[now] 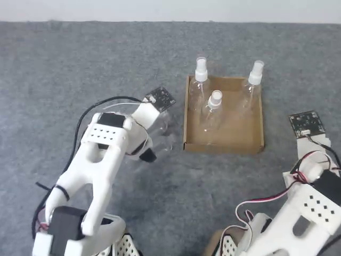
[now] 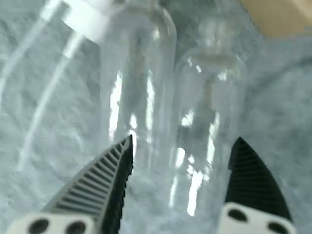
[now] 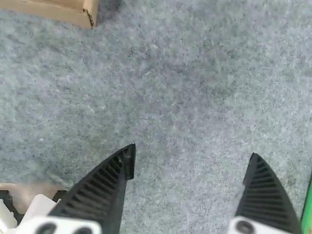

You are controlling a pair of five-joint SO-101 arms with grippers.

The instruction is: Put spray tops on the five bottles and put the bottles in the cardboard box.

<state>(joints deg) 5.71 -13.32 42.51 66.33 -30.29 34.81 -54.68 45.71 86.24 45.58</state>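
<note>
The cardboard box [image 1: 224, 147], toward 3 o'clock of the table's middle, holds three clear bottles standing upright with white spray tops on: one [image 1: 199, 89] in its 11 o'clock corner, one [image 1: 252, 90] in its 1 o'clock corner, and one [image 1: 212, 114] near its centre. Just outside the box's 9 o'clock wall, two more clear bottles [image 2: 139, 83] [image 2: 207, 112] lie side by side on the grey carpet [image 3: 195, 73]. The left gripper [image 2: 183, 146] has its jaws spread wide just short of them, and a white spray top [image 2: 85, 19] shows by one neck. The right gripper [image 3: 192, 156], at 5 o'clock, hangs with jaws apart over bare carpet, holding nothing.
</note>
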